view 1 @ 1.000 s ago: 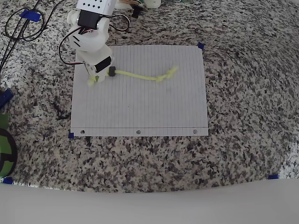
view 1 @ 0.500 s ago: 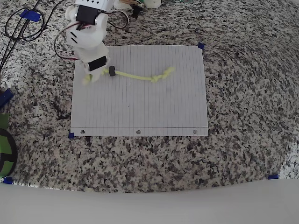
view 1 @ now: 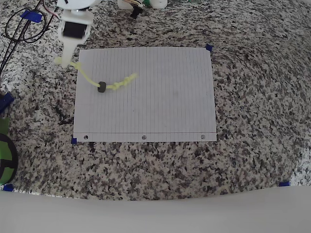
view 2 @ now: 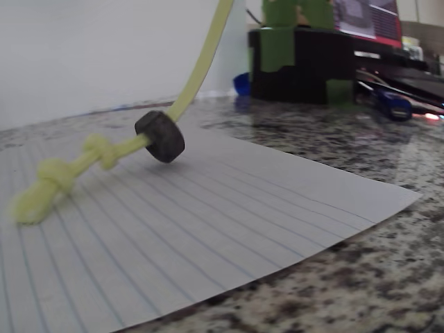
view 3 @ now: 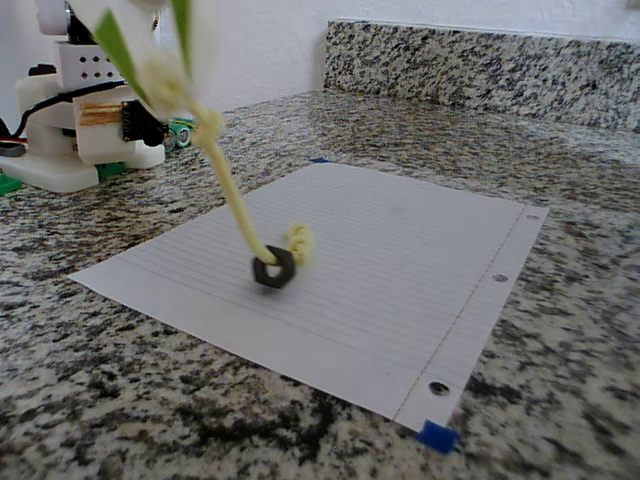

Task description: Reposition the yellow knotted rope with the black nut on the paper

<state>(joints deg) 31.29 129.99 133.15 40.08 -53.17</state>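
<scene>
The yellow knotted rope (view 1: 116, 86) runs from my gripper (view 1: 65, 57) down onto the paper (view 1: 165, 107). My gripper is shut on the rope's upper knotted end, above the granite just beyond the paper's top-left corner in the overhead view. The black nut (view 1: 101, 88) is threaded on the rope and rests on the left part of the sheet. The free knotted end (view 1: 131, 77) lies just right of the nut. In the wrist view the rope (view 2: 201, 66) rises steeply from the nut (view 2: 161, 137), with knots (view 2: 48, 182) on the paper (view 2: 229, 229). In the fixed view the rope (view 3: 232, 200) hangs from the blurred gripper (view 3: 160, 70) to the nut (view 3: 273, 270).
Black cables (view 1: 24, 26) loop on the granite at the overhead view's top left. Blue tape marks (view 1: 209, 47) sit at the paper's corners. The arm's white base (view 3: 80, 130) stands behind the sheet. A black and green object (view 1: 5, 155) sits at the left edge.
My gripper has moved left and up, off the paper's left edge, lifting its rope end. The nut and the far knot were dragged left across the sheet.
</scene>
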